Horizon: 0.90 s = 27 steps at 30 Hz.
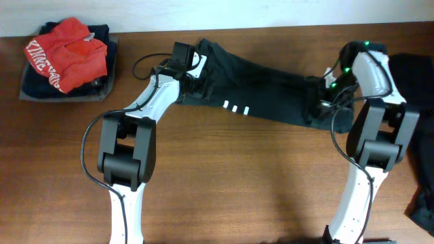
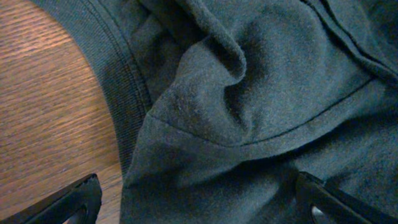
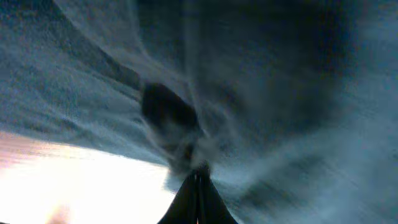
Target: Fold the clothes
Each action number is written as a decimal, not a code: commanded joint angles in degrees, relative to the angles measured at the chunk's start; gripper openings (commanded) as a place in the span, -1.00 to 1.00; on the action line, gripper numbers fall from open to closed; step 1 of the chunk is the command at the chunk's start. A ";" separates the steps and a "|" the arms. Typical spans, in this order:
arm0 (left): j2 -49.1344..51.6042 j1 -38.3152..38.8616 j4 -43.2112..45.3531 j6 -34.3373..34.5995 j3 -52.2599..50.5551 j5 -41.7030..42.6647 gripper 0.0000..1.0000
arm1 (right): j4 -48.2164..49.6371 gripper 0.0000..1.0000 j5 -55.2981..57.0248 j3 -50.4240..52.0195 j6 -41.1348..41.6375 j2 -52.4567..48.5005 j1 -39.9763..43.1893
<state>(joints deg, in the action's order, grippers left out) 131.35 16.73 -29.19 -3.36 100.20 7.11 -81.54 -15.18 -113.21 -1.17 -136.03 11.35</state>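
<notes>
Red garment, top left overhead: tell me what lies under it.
The red garment lies on dark clothing in a grey tray. It covers how many pieces.

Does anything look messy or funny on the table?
Yes. The dark T-shirt lies bunched and twisted into a rumpled band across the table, not flat. The red garment is heaped loosely in the grey tray.

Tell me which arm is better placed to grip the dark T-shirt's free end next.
Left: the left tool hangs open over the dark, limp, white-striped T-shirt near its ribbed collar; the right tool is shut on the far end.
</notes>
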 commanded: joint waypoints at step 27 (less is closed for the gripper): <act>-1.92 -0.28 -0.04 0.79 0.35 0.63 0.97 | 0.94 -0.90 -5.05 -21.94 2.82 -0.59 3.82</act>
<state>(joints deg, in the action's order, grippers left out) 131.35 16.73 -29.21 -3.36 100.20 7.11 -81.23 -20.84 -135.85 0.36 -134.45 15.79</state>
